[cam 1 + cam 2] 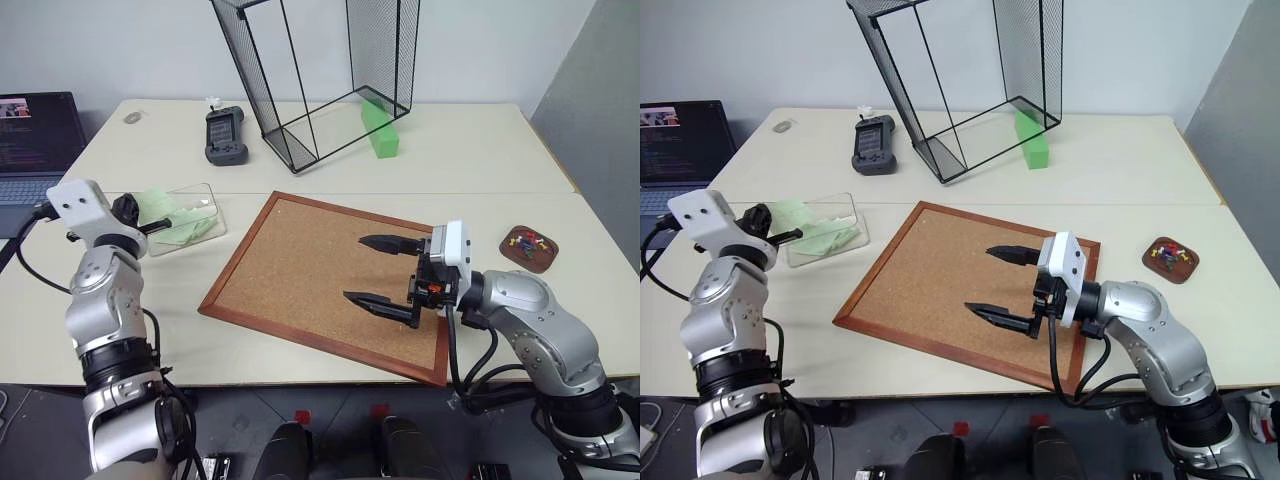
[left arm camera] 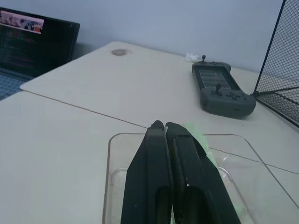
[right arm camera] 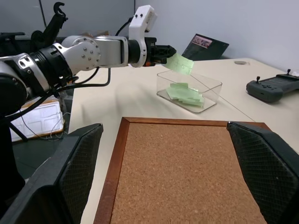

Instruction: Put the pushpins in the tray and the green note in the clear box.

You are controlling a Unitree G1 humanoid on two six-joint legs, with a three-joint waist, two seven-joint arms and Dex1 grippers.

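Pale green paper is pinched in the left gripper [image 3: 161,51]: its two black fingers [image 2: 159,172] are pressed together on one edge of the green note [image 3: 181,63], which hangs in the air just above the near end of the clear box [image 1: 208,203]. More pale green slips [image 3: 184,94] already lie flat inside that transparent box, which sits on the cream table [image 1: 470,160] near its left side, apart from the corkboard.

The wood-framed corkboard [image 1: 300,260] lies flat at the middle of the table, turned at an angle, its cork face bare. Over its right part hangs the right gripper [image 1: 385,272], pointing left, with its fingers spread wide apart and nothing between them.

To the right of the corkboard, near the table's right edge, sits the small dark brown tray [image 1: 530,249]. Coloured pushpins [image 1: 526,240] lie in it, with red, blue and yellow heads visible; how many there are I cannot tell.

At the back of the table stands a tall black wire-mesh basket [image 1: 300,70], with a thick bright green block [image 1: 380,128] lying at its base. Left of the basket lies a dark grey handheld controller [image 1: 225,135]. An open laptop [image 1: 35,140] sits at the far left, beyond the table's edge.
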